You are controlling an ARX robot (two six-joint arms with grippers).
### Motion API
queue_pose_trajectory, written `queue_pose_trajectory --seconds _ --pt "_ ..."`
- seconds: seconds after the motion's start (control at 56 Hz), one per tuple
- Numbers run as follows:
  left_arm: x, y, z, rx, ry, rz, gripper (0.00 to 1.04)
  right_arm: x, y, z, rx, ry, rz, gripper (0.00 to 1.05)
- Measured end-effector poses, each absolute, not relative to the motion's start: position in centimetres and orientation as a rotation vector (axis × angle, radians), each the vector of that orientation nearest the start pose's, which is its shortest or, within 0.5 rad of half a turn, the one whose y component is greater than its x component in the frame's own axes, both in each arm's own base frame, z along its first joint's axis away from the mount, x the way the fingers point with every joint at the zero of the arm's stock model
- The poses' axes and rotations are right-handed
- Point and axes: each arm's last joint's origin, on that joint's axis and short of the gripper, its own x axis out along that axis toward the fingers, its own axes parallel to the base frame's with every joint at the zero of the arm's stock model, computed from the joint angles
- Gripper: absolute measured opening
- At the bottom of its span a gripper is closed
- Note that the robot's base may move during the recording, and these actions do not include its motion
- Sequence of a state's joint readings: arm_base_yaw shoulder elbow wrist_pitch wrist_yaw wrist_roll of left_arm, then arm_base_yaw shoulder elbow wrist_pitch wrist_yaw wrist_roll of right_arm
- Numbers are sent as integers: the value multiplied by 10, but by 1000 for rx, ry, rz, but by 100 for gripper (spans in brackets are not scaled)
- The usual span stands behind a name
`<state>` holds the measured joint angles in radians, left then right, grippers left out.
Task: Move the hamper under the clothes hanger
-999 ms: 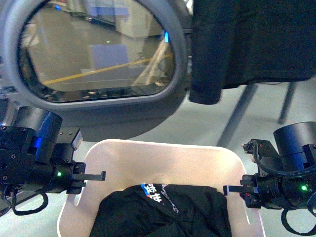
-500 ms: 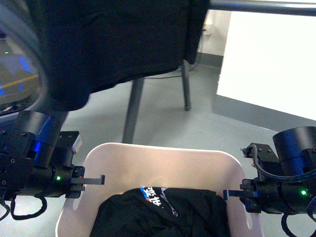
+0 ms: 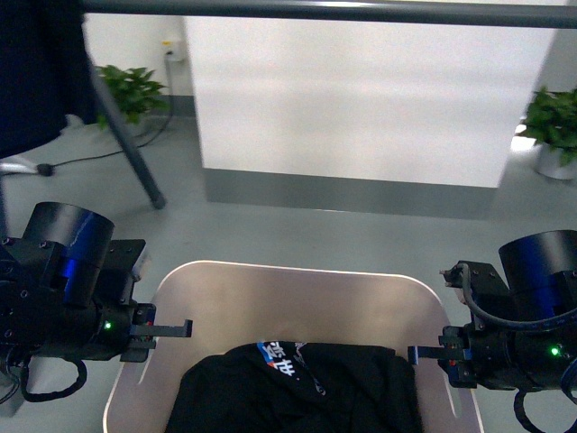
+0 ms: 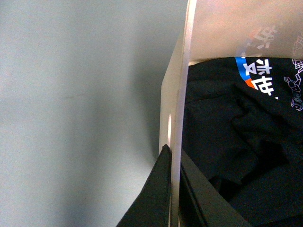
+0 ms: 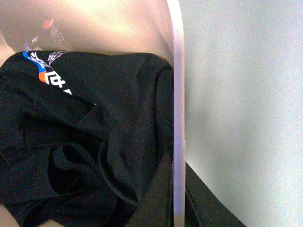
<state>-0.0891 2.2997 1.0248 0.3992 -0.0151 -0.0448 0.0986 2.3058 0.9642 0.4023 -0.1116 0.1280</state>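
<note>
The beige hamper (image 3: 297, 302) stands low in the front view, with a black printed garment (image 3: 297, 388) lying inside it. My left gripper (image 3: 168, 329) is shut on its left rim and my right gripper (image 3: 425, 352) is shut on its right rim. In the left wrist view the dark fingers (image 4: 154, 198) pinch the thin rim (image 4: 182, 85) at the gripper (image 4: 173, 153). The right wrist view shows the same clamp by the gripper (image 5: 178, 163) on the rim (image 5: 178, 85). The clothes hanger's horizontal bar (image 3: 315, 11) spans the top of the front view, and one slanted leg (image 3: 126, 144) shows at the left.
A dark garment (image 3: 36, 72) hangs at the top left. Beyond the hamper stands a white wall panel (image 3: 361, 99) with a grey base. Potted plants sit at the far left (image 3: 135, 90) and far right (image 3: 552, 117). A cable (image 3: 90, 158) runs along the grey floor.
The view has swung right: the round dryer door and the hanging dark clothes slid off to the left, and the bar now crosses the top. Both grippers keep their hold on the hamper.
</note>
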Motion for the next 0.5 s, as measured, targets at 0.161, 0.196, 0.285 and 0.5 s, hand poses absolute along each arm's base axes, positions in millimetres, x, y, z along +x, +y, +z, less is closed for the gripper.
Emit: queue_pose_trajectory --seconds 0.161,0.196,0.285,0.5 --pt "385 -35 9 4 875 -54 4 366 38 -4 125 953 130 3" --pt "385 -40 10 5 874 -75 4 366 35 -4 127 953 118 3" --pt "384 -46 10 5 875 -101 4 365 28 -5 129 955 96 3" --pt "385 -36 10 9 874 -50 4 364 39 -5 122 958 133 3"
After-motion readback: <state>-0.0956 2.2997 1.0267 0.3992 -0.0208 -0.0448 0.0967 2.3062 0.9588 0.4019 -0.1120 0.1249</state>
